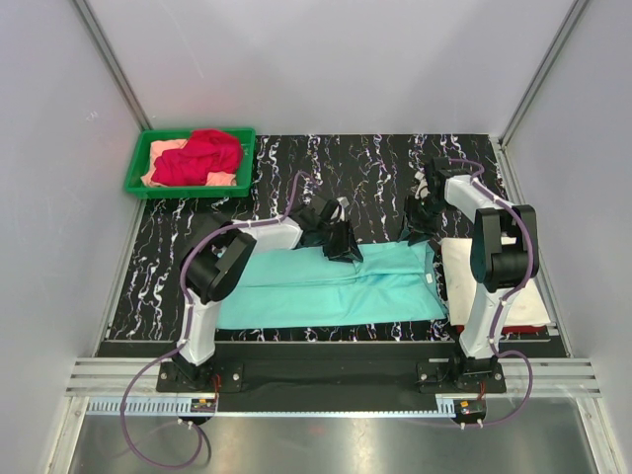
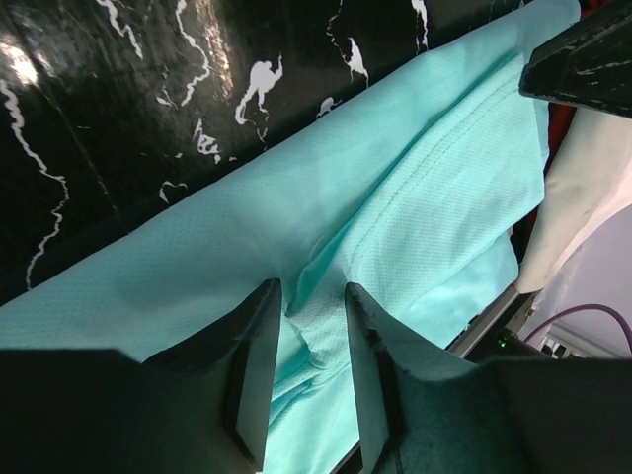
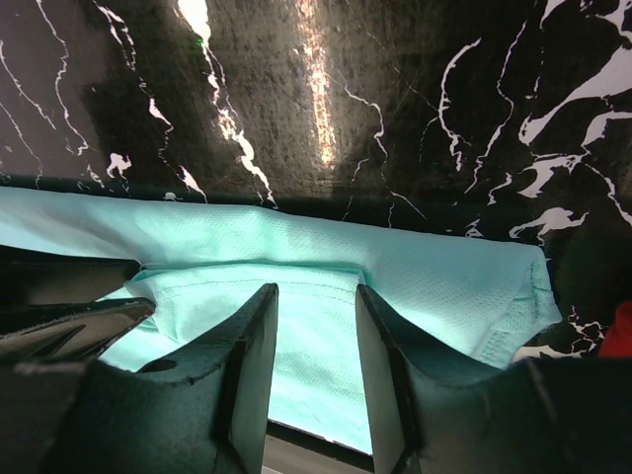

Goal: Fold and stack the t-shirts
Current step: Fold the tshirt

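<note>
The mint-teal t-shirt lies folded lengthwise on the counter. At its far edge the left pincer stands open astride a raised wrinkle. The right pincer, also open, hangs over the shirt's far right corner.

Enclosed at the back and both sides by plain pale-grey walls, joined at the upper left and upper right of the overhead view by slanting metal struts. Filled through the middle by a black tabletop veined with white marbling. Edged along the bottom by a ribbed aluminium rail, then a brushed steel sheet. Lit from above, with a bright streak of glare at the top centre of the right wrist view.
</note>
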